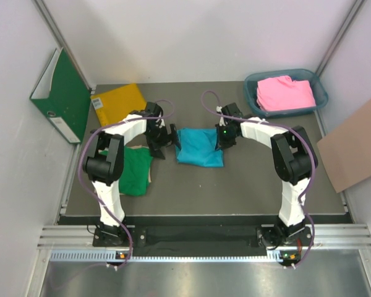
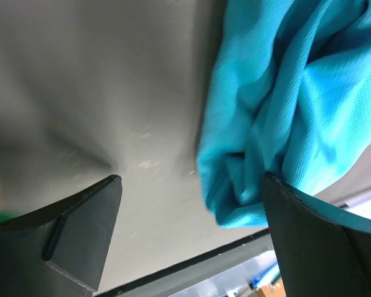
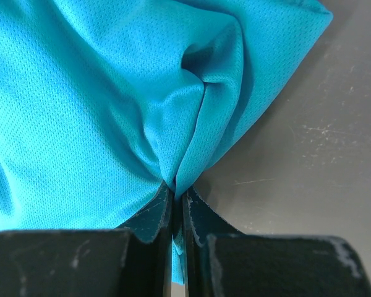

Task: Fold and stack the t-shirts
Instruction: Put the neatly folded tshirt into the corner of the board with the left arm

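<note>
Turquoise t-shirt point(image 1: 200, 154): right tool point(image 3: 178, 195) pinches its fold; left tool point(image 2: 190, 181) spread at its edge.

A: Where is the shirt point(image 2: 284, 93)?
B: Upper right, crumpled over the grey table point(image 2: 80, 80). It touches the lower-right finger point(image 2: 309, 247).
A: And the gripper point(image 2: 190, 180)?
B: Its fingers stand wide apart.

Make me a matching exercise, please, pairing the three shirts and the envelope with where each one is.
Things: 1 turquoise shirt; 2 green shirt; 3 pink shirt; 4 yellow envelope.
Places: A in the blue bin; B beside the green binder; C pinched by the right gripper; D partly under the left arm.
Pairs: 1-C; 2-D; 3-A; 4-B.
</note>
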You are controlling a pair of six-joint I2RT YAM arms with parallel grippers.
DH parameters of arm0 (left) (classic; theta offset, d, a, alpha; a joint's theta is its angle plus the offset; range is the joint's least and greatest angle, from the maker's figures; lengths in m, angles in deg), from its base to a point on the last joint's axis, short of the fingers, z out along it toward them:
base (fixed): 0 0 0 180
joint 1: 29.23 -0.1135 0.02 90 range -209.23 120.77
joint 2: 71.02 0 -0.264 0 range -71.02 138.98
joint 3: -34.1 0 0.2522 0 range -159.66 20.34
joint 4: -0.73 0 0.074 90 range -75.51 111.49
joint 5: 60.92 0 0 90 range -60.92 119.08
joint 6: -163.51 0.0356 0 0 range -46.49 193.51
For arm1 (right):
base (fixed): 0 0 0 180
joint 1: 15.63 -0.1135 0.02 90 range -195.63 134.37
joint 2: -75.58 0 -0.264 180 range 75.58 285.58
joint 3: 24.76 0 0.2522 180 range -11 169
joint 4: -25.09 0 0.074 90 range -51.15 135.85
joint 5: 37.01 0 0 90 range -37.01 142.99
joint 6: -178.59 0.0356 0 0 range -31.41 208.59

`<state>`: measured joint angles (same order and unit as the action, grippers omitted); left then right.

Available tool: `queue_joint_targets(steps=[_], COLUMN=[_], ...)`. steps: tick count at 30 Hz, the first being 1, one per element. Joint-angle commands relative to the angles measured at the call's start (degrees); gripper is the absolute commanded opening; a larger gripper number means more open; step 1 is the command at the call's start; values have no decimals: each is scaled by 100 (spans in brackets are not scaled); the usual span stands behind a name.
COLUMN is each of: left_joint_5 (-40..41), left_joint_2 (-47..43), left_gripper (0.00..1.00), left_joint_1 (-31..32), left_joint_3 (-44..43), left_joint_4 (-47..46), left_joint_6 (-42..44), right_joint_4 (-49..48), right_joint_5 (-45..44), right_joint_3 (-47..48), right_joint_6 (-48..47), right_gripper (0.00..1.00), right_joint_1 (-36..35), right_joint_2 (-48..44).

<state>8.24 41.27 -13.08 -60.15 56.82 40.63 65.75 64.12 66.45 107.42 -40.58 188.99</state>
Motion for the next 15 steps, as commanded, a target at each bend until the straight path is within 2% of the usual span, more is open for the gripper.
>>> queue_joint_targets(steps=[1, 8, 11, 15], left_joint_5=[-728, -598, 103, 774], left_joint_2=[100, 399, 110, -532], left_gripper=[99, 97, 91, 91], left_joint_1=[117, 284, 276, 258], left_joint_3=[-98, -222, -90, -19], left_joint_4=[-831, -770, -515, -409], left_joint_6=[-350, -456, -500, -605], right_joint_4=[439, 387, 378, 360], right_joint_5=[-331, -173, -182, -156], right_joint_3=[95, 16, -2, -19], right_joint_6=[-283, -310, -301, -283], right_gripper=[1, 2, 2, 2], right_joint_1=[157, 166, 175, 175], right_joint_2=[68, 112, 112, 129])
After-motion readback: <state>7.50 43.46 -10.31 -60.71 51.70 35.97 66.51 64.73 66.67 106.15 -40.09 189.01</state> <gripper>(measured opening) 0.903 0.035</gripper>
